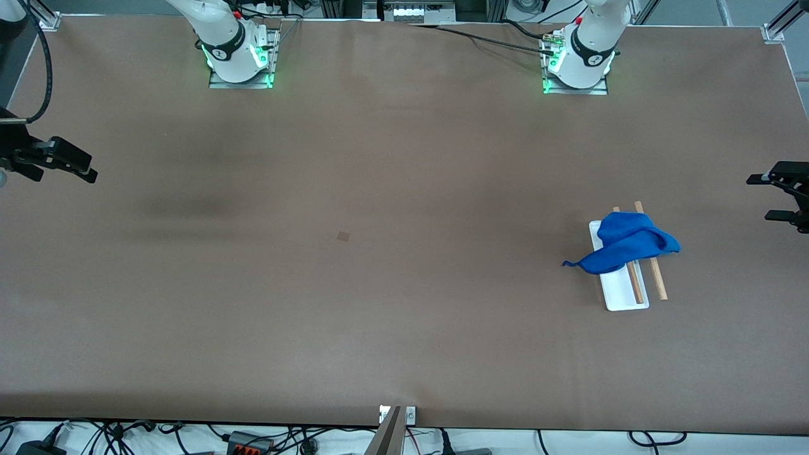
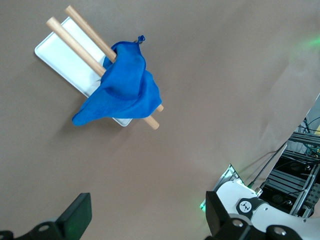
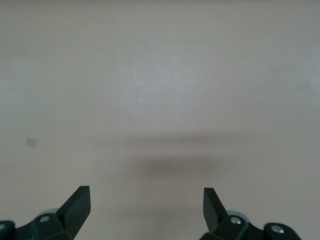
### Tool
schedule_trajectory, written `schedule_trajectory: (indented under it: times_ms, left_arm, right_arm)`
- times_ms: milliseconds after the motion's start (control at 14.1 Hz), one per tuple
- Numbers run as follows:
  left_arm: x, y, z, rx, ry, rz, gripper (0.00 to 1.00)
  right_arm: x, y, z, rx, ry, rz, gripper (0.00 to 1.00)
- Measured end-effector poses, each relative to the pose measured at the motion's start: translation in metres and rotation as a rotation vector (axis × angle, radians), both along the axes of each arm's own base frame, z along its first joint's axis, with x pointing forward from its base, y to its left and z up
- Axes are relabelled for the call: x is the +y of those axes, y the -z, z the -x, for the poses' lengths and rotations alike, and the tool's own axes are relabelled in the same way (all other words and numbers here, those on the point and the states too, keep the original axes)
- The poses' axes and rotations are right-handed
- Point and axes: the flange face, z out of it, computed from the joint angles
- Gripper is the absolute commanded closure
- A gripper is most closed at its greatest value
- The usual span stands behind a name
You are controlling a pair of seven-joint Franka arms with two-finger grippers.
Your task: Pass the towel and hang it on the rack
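**Blue towel draped on the rack, both hands released and clear**

Brown paper covers the wide surface (image 1: 379,303) in the front view, with cables trailing along its near edge. A small royal-blue soft fabric towel (image 1: 626,243) lies across a little rack with a white tray base and two light-brown wooden rods (image 1: 657,281), toward the left arm's end. It looks light and limp, likely to sag and slip off smooth rods; any regrasp would best pinch the bunched fold on top or the thin pointed corner trailing toward the middle of the surface. The left hand (image 1: 780,199) hangs at the picture's edge, fingers spread, holding nothing; its arm is cut off. The right hand (image 1: 60,165) waits at the other end, empty too.

From the left wrist, towel (image 2: 122,90) covers the middle of both rods, hiding the bracket and much of the tray (image 2: 57,55). Left hand (image 2: 147,220) is spread wide over bare surface.

From the right wrist, only bare paper, a small tan square mark (image 3: 31,142) and the spread right hand (image 3: 147,207); towel and rack are out of sight.
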Motion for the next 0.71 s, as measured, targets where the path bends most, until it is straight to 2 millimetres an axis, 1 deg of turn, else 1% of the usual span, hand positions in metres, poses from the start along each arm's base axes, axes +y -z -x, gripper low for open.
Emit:
schedule_trajectory:
  times_ms: [141,354,495,707]
  left_arm:
    - [-0.025,-0.009,-0.006,0.012,-0.022,-0.039,0.00]
    - [-0.067,-0.040,-0.007,0.013,-0.052,-0.175,0.00]
    - [-0.084,-0.057,-0.001,0.013,-0.140,-0.244,0.00]
    - [-0.098,-0.073,0.014,-0.059,-0.226,-0.304,0.00]
  right_arm:
    - [0.000,0.001,0.001,0.009,0.000,0.000,0.00]
    - [0.000,0.002,0.002,0.020,0.000,0.001,0.00]
    - [0.001,0.003,0.004,0.033,-0.002,0.001,0.00]
    - [0.000,0.003,0.004,0.040,-0.002,0.002,0.00]
